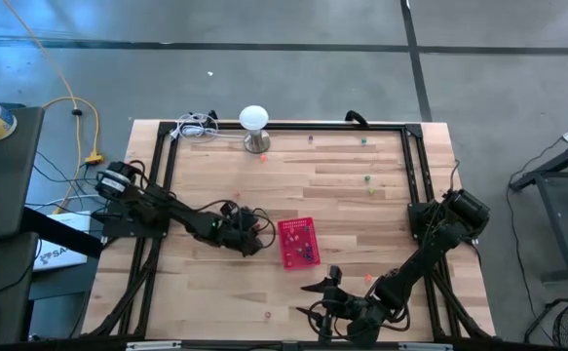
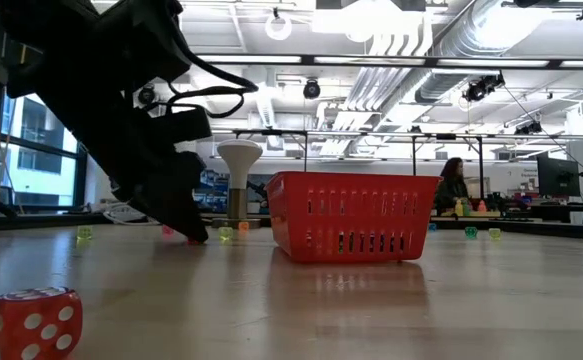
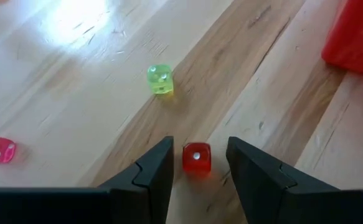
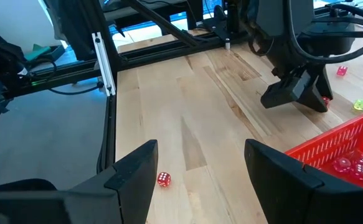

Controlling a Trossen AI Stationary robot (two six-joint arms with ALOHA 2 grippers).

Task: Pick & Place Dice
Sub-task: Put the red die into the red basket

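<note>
Left wrist view: open fingers straddle a translucent red die, one pip up.

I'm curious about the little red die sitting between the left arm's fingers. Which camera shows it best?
The left wrist view: the red die sits large between the open left gripper, one white pip up. The right wrist view shows only a red speck under that gripper. In the high and low views the arm hides most of it.
</note>
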